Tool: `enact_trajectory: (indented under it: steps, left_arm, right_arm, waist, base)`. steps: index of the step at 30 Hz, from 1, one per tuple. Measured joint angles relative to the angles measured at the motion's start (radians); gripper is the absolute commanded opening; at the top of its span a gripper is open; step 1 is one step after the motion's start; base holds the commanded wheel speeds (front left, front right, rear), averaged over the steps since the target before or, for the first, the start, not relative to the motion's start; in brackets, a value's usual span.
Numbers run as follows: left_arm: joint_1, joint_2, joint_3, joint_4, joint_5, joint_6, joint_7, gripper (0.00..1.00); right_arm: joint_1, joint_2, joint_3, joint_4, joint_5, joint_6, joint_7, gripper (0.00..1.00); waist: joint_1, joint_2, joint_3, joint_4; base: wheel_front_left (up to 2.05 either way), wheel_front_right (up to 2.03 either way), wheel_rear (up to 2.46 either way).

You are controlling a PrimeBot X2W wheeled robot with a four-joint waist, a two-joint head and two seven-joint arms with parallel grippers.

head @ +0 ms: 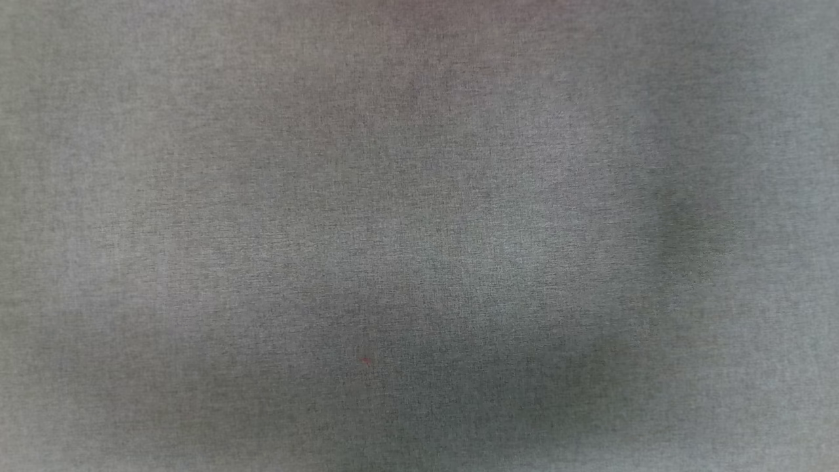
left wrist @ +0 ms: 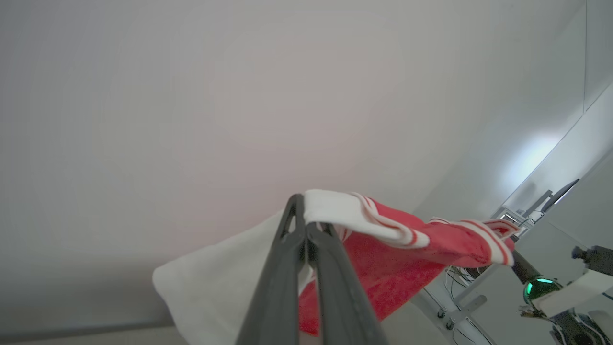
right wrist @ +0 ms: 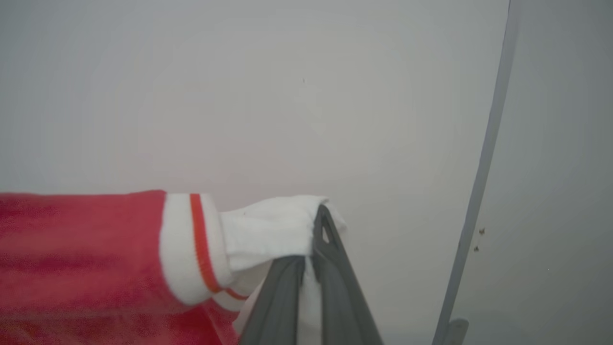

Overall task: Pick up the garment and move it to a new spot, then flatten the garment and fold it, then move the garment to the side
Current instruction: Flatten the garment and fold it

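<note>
The garment is hanging stretched in the air between both grippers, in front of a pale wall. It has a red body, white sleeves and white-and-red striped seams. The left gripper is pinching one white sleeve, its jaws pressed together on the cloth. The right gripper is clamping the other sleeve. The left wrist view is also catching the right arm's green-lit wrist, while the head view is looking at blurred grey cloth.

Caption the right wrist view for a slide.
Right tool shut on the white sleeve of the red garment, held up before a pale wall.
</note>
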Motion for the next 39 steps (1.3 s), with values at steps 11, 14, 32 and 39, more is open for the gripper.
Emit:
enact_trajectory:
  steps: [11, 14, 32, 39]
  left_arm:
    - [0.530, 0.108, -0.050, -0.314, -0.019, 0.000, -0.058, 0.00]
    - [0.668, 0.109, -0.040, -0.365, -0.020, 0.000, -0.093, 0.00]
    - [1.169, 0.111, 0.021, -0.548, 0.167, 0.000, -0.119, 0.00]
    - [1.243, 0.116, 0.026, -0.593, 0.188, 0.000, -0.119, 0.00]
  right_arm:
    - [0.651, -0.084, 0.007, -0.408, 0.155, -0.001, 0.181, 0.00]
    - [0.834, -0.091, -0.022, -0.564, 0.182, -0.001, 0.260, 0.00]
    - [1.470, -0.010, -0.190, -1.043, 0.247, -0.001, 0.626, 0.00]
    - [1.593, 0.027, -0.242, -1.135, 0.285, -0.001, 0.683, 0.00]
  waist:
    - [0.0000, 0.0000, -0.061, 0.009]
    - [0.0000, 0.0000, -0.076, 0.015]
    - [0.0000, 0.0000, -0.105, 0.084]
    - [0.0000, 0.0000, -0.096, 0.090]
  base:
    - [0.00, 0.00, 0.00]
    - [0.00, 0.00, 0.00]
    - [0.00, 0.00, 0.00]
    - [0.00, 0.00, 0.00]
